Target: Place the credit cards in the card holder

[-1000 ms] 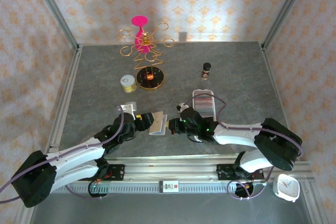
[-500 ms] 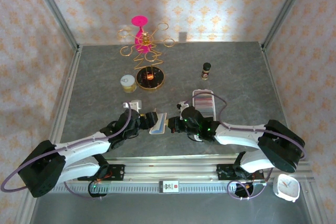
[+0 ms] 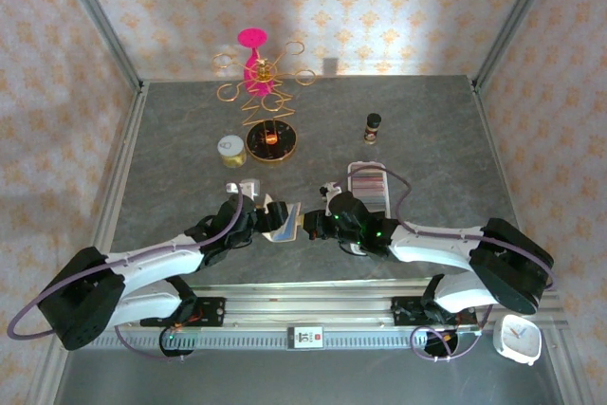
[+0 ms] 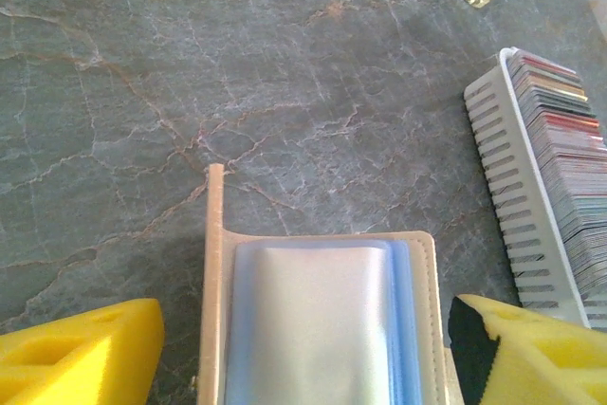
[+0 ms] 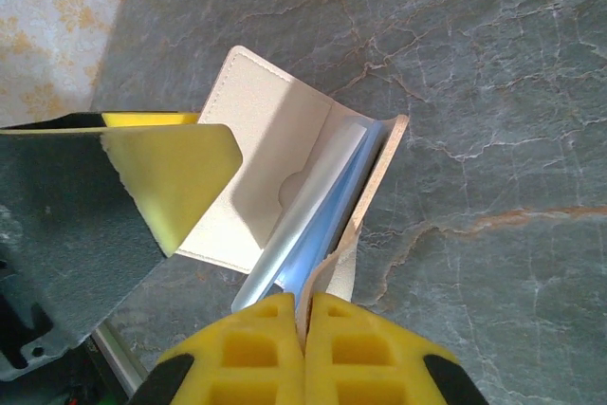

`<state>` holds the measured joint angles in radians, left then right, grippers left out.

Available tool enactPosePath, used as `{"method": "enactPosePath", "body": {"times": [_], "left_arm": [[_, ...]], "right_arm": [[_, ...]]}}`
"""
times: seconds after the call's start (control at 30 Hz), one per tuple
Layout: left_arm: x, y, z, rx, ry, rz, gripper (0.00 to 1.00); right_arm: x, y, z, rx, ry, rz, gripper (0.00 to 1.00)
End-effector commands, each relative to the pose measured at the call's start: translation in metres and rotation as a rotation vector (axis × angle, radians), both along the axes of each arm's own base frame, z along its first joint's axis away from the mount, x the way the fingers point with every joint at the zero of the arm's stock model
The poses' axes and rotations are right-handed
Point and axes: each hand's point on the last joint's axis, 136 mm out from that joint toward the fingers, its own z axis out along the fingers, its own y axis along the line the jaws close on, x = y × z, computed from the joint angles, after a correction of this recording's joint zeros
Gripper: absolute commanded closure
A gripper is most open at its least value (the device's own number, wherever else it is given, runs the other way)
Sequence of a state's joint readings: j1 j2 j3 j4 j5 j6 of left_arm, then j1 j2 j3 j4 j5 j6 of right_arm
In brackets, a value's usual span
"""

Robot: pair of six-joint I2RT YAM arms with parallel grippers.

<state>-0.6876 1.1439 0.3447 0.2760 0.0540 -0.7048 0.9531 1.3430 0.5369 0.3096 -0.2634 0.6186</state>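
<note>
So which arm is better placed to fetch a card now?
Left, probably: the left end effector is open with the credit cards off to the right, while the right end effector is shut on a flap of the card holder.

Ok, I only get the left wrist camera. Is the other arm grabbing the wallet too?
Observer: Yes. The right wrist camera shows the right end effector shut on the edge of one beige cover of the card holder.
Operator: Has it got a card in there?
Observer: No, only that cover is between its fingers; no card.
Operator: Is the wallet open wide?
Observer: Yes, spread like a book: the other cover folds away to the side, and the clear sleeves stand between the two.
</note>
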Motion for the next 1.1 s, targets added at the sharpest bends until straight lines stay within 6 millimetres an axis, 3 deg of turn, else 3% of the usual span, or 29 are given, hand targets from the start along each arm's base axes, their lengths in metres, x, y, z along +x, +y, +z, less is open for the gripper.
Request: {"method": "enactPosePath", "body": {"times": [0.0, 0.37, 0.53, 0.7, 1.07], "left_arm": [[0.001, -0.006, 0.005, 0.017, -0.011, -0.033, 0.21], [-0.008, -0.018, 0.003, 0.001, 0.02, -0.119, 0.19], [-0.008, -0.01, -0.004, 0.038, 0.033, -0.091, 0.19], [-0.016, -0.027, -0.008, -0.001, 0.076, -0.178, 0.18], [-0.02, -0.032, -0.013, -0.013, 0.097, -0.208, 0.12]], "right_arm": [[0.004, 0.01, 0.024, 0.06, -0.033, 0.0, 1.0], [0.005, 0.009, 0.027, 0.066, -0.037, -0.009, 1.0], [0.004, 0.008, 0.026, 0.067, -0.034, -0.012, 1.0], [0.003, 0.008, 0.026, 0.068, -0.03, -0.011, 1.0], [0.003, 0.006, 0.024, 0.068, -0.027, -0.017, 1.0]]}}
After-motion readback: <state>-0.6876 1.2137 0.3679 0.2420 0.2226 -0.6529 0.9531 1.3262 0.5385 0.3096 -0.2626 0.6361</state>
